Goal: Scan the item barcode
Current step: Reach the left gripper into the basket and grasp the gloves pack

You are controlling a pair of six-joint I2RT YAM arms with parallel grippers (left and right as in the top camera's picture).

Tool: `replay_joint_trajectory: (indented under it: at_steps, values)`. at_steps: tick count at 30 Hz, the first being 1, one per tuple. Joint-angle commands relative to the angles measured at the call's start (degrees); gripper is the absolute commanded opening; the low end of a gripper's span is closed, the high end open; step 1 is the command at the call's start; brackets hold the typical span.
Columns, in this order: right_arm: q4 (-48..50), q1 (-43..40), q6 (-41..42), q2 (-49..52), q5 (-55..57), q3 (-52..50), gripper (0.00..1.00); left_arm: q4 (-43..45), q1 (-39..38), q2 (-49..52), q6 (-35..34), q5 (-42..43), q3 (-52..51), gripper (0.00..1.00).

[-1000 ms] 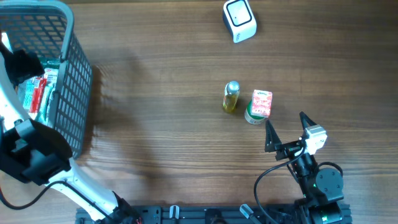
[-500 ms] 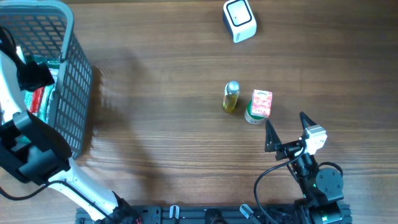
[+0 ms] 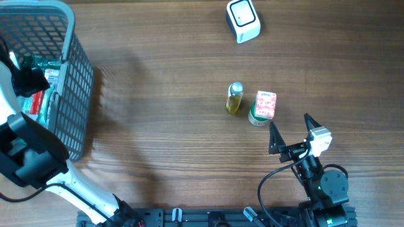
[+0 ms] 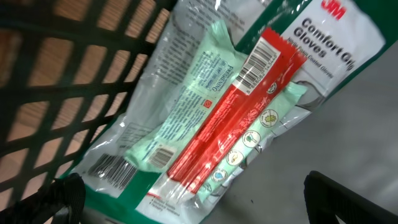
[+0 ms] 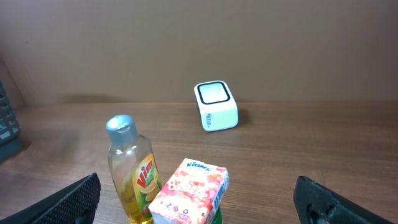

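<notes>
Inside basket (image 3: 71, 69), far left: glove pack (image 4: 236, 106), lying flat, barcodes facing up. Left gripper (image 4: 205, 202) just above it, spread wide, pinching nothing. Right gripper (image 3: 290, 126) also spread, near bottle (image 3: 234, 98). Likely trouble: slick film slipping from fingers, or catching basket mesh on lift toward scanner (image 3: 243, 20).

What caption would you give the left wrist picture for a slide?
Open left claw poised over a 3M gloves packet lying inside the mesh basket.

Overhead straight down on table (image 3: 164, 157); left wrist close inside basket (image 4: 62, 74); right wrist low — shares scanner (image 5: 216, 106).
</notes>
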Motion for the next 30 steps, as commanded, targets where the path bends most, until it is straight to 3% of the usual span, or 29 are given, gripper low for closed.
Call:
replay_joint_trajectory:
  at_steps: [1, 7, 30]
  values:
    - [0.1, -0.3, -0.7, -0.2, -0.5, -0.1, 1.00, 0.9, 0.2, 2.5, 2.6, 1.4, -2.8, 1.00]
    - [0.1, -0.3, -0.7, -0.2, -0.5, -0.1, 1.00, 3.7, 0.3, 2.6, 10.6, 6.3, -4.8, 1.00]
    - [0.1, -0.3, -0.7, -0.2, -0.5, -0.1, 0.99, 10.2, 3.0, 2.7, 13.7, 9.5, -10.2, 1.00]
